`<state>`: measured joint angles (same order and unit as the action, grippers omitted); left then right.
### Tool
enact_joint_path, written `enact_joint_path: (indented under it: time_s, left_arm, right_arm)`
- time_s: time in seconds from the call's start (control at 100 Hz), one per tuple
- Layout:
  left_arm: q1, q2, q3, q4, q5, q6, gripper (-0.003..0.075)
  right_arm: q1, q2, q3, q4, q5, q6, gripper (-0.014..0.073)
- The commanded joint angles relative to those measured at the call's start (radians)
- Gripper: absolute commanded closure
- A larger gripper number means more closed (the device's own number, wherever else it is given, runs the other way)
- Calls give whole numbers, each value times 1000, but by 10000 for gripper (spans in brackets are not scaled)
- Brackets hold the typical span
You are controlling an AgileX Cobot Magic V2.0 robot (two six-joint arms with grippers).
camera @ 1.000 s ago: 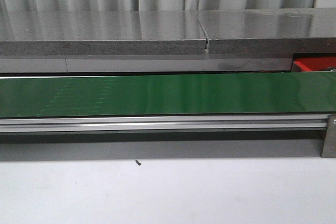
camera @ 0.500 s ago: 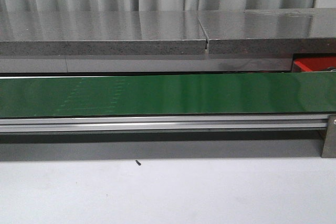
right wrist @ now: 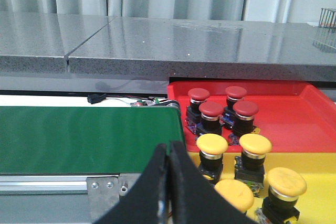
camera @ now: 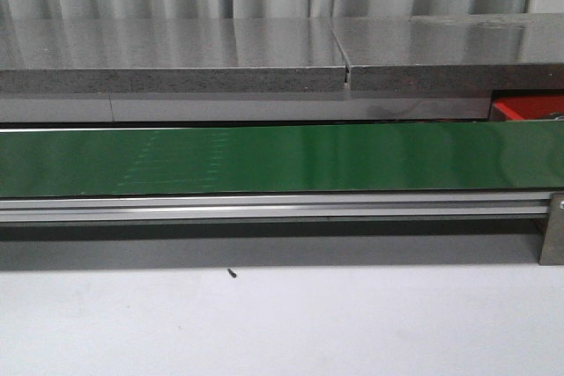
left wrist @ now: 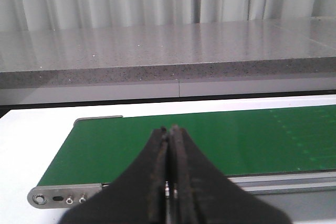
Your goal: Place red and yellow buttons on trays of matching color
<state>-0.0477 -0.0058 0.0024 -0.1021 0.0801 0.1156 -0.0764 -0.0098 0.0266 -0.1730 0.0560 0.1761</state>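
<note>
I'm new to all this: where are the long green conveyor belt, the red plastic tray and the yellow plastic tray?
Long green conveyor belt point(camera: 282, 160), front view: middle of its surface.
Red plastic tray point(right wrist: 294, 121), right wrist view: bare floor.
Yellow plastic tray point(right wrist: 317, 200), right wrist view: bare floor.

White table point(camera: 282, 323) in the near part, long green conveyor belt point(camera: 282, 158) across it from left to right, small dark screw point(camera: 232, 273) on the table just near the belt frame, grey stone counter point(camera: 176, 55) behind.
</note>
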Motion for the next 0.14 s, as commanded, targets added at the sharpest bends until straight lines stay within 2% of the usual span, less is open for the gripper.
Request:
enact_joint_path:
  time_s: [0.0,0.13]
  left_arm:
    - [1,-36,8,-5,-86,-13,739]
    - [1,-36,8,-5,-86,-13,739]
  right_arm:
    - [0,-16,0,-10,-71,-1,708]
    - [0,-16,0,-10,-71,-1,708]
